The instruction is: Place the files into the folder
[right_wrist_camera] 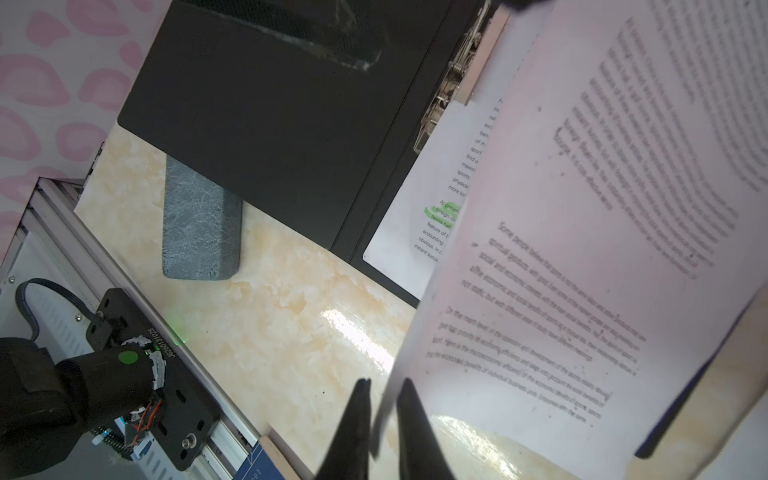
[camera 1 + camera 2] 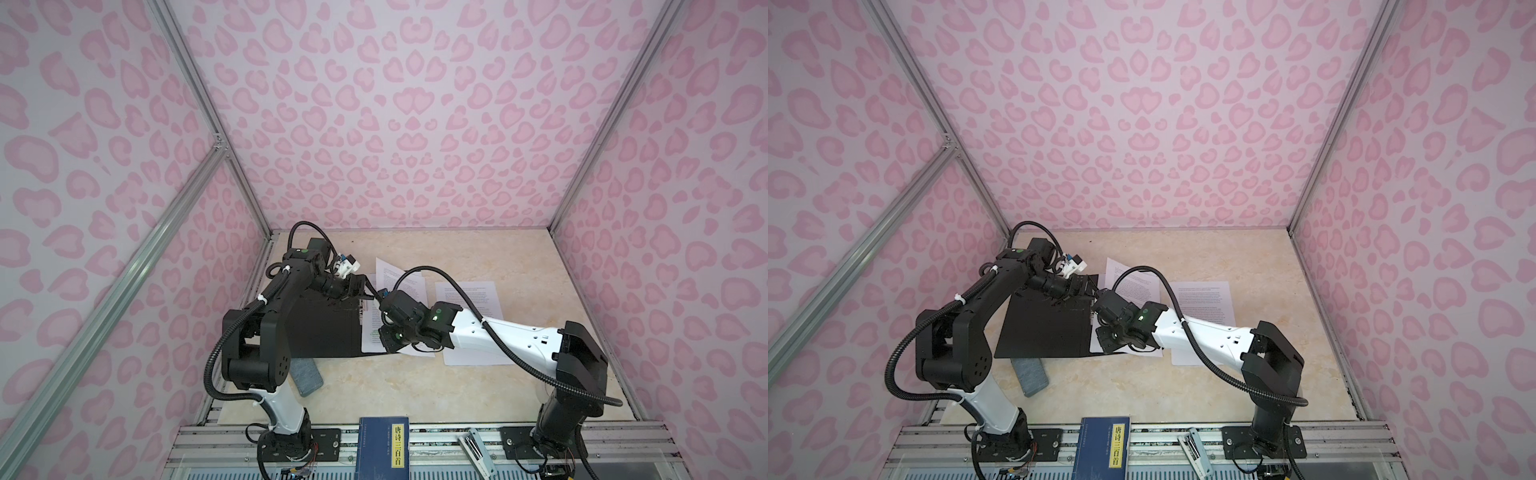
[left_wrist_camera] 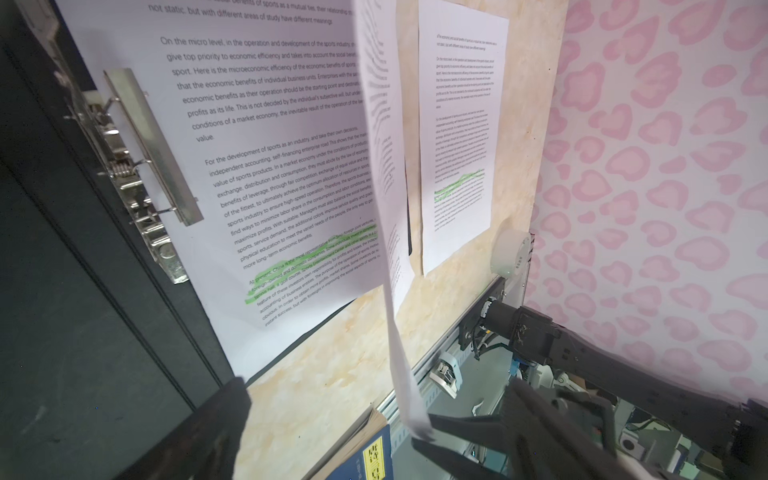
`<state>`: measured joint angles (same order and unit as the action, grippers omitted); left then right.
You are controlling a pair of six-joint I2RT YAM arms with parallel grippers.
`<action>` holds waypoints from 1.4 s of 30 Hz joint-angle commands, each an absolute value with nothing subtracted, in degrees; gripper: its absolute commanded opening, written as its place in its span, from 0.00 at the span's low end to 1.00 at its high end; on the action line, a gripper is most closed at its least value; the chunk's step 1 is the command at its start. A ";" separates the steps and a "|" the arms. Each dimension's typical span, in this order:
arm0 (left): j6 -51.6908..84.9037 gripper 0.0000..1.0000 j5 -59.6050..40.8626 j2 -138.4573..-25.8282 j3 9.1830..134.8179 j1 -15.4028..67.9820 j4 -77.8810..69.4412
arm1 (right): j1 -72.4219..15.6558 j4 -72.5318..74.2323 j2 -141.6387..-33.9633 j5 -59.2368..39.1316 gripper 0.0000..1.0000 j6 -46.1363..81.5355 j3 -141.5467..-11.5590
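Note:
The folder (image 2: 324,328) (image 2: 1046,328) lies open on the table, black inside up, seen too in the right wrist view (image 1: 270,124). One of the files (image 3: 270,166) lies flat on its right half beside the metal clip (image 3: 141,166). A second sheet (image 1: 582,249) (image 3: 382,124) curves up over it. Its lower corner sits in the narrow gap between the slightly parted fingers of my right gripper (image 1: 382,384) (image 2: 384,343). A third sheet (image 2: 469,299) (image 3: 461,124) lies flat on the table to the right. My left gripper (image 3: 376,386) (image 2: 361,291) hovers wide open over the folder's middle, holding nothing.
A grey block (image 2: 305,376) (image 1: 199,224) lies partly under the folder's front edge. A dark blue book with a yellow label strip (image 2: 384,449) and a stapler (image 2: 473,449) rest on the metal rail at the front. Pink patterned walls close in three sides.

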<state>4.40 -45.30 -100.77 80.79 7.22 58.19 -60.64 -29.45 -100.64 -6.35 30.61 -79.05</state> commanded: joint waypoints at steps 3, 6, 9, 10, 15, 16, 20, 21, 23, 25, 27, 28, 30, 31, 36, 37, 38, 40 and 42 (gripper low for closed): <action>3.78 0.97 -47.33 -102.68 80.27 7.29 57.73 | -60.60 -25.58 -101.78 -9.20 0.27 31.30 -78.16; 3.78 0.98 -45.71 -102.99 80.46 7.25 57.93 | -60.22 -24.55 -101.91 -9.98 0.30 31.75 -77.80; 4.22 0.98 -40.49 -100.62 80.07 7.29 57.28 | -60.12 -24.54 -100.99 -8.71 0.30 32.29 -76.84; 4.01 0.98 -38.87 -99.73 79.95 7.29 57.39 | -60.01 -24.48 -100.31 -7.85 0.30 32.54 -76.01; 1.18 0.99 -34.10 -94.78 77.50 7.29 57.53 | -55.81 -23.34 -94.93 -4.09 0.30 36.87 -67.72; 0.24 0.99 -33.52 -93.25 76.09 7.29 57.57 | -54.01 -21.90 -93.17 -4.25 0.31 38.08 -64.98; -4.05 0.99 -32.28 -86.79 72.16 7.29 58.10 | -46.35 -19.31 -88.03 -5.80 0.34 39.07 -57.31; -5.32 0.99 -31.81 -85.24 71.82 7.29 58.73 | -43.94 -19.32 -87.49 -7.36 0.35 38.58 -56.14; -7.38 0.98 -30.37 -82.70 71.73 7.29 60.33 | -39.99 -19.37 -87.34 -9.18 0.35 37.84 -54.65; -9.26 0.98 -28.68 -79.91 71.42 7.29 61.71 | -36.42 -19.04 -87.70 -10.83 0.36 36.76 -53.56; -10.08 0.98 -27.41 -77.51 70.44 7.29 62.01 | -33.37 -17.92 -88.74 -13.25 0.36 35.83 -53.07; -10.23 0.98 -27.12 -76.30 69.73 7.29 62.03 | -31.73 -17.37 -89.59 -14.81 0.36 35.65 -52.95; -10.43 0.98 -27.22 -75.01 68.60 7.29 62.45 | -30.07 -16.22 -90.79 -16.09 0.37 35.28 -52.87; -10.52 0.98 -27.40 -74.64 68.14 7.29 62.65 | -29.46 -15.52 -91.35 -16.74 0.37 35.08 -52.84; -10.88 0.98 -28.13 -73.39 65.39 7.29 63.11 | -27.61 -13.32 -96.12 -19.59 0.37 34.46 -54.17; -10.82 0.98 -28.23 -73.16 64.92 7.29 62.87 | -27.35 -12.91 -97.23 -20.13 0.37 34.44 -54.46; -10.88 0.98 -28.30 -73.10 64.53 7.29 62.78 | -27.17 -12.29 -97.90 -20.69 0.37 34.45 -54.51; -10.77 0.98 -28.43 -73.03 64.25 7.29 62.84 | -26.80 -10.94 -99.45 -21.82 0.37 34.63 -54.74; -10.57 0.98 -28.54 -72.95 64.25 7.29 62.92 | -26.61 -10.72 -100.65 -21.93 0.37 34.58 -55.27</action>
